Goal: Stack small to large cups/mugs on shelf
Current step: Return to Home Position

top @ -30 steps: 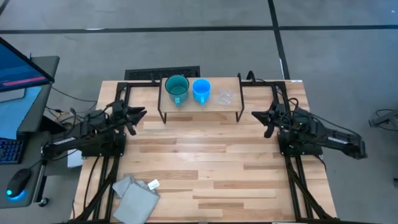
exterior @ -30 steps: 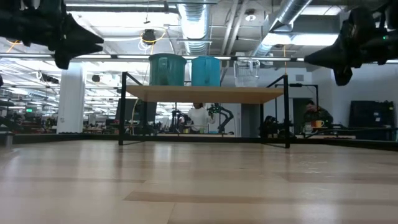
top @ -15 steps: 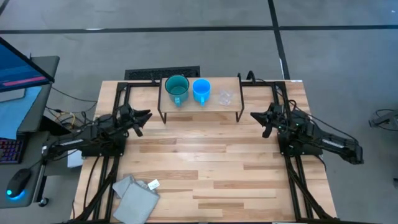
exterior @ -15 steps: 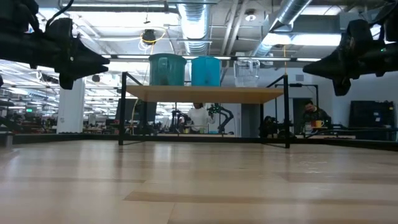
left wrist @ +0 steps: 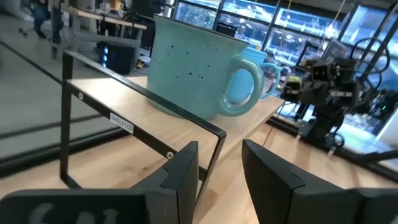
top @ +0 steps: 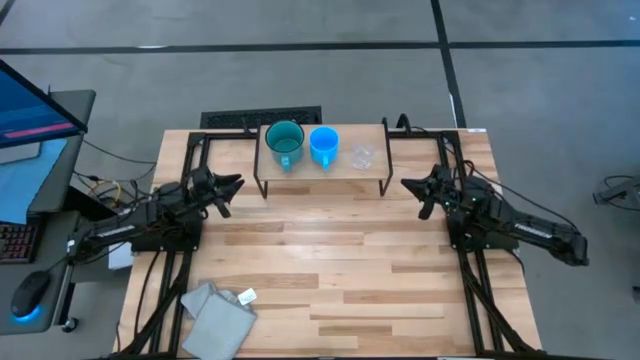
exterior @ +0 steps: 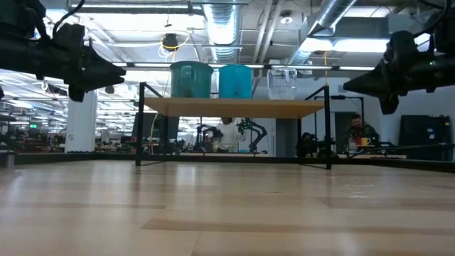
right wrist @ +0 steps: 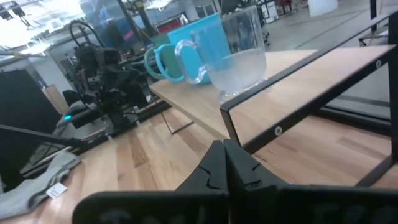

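Observation:
Three cups stand in a row on the light-wood shelf (top: 320, 170) at the table's far side: a teal mug (top: 285, 143) at the left, a blue mug (top: 324, 144) in the middle, a clear cup (top: 361, 155) at the right, each on its base. My left gripper (top: 234, 184) hovers off the shelf's left end, open, with nothing between its fingers (left wrist: 221, 171). My right gripper (top: 408, 186) hovers off the shelf's right end, shut and empty (right wrist: 224, 163). Both point level toward the shelf.
A grey folded cloth (top: 217, 316) with a white tag lies near the table's front left corner. The shelf's black metal legs (exterior: 141, 124) stand just ahead of each gripper. Bare wood tabletop (top: 330, 260) stretches between the arms. A monitor stands beyond the table's left edge.
Both arms have sunk a little and drawn in toward the shelf's ends, the left gripper most clearly lower in the low view. Neither gripper's finger gap has changed. The cups have stayed in place.

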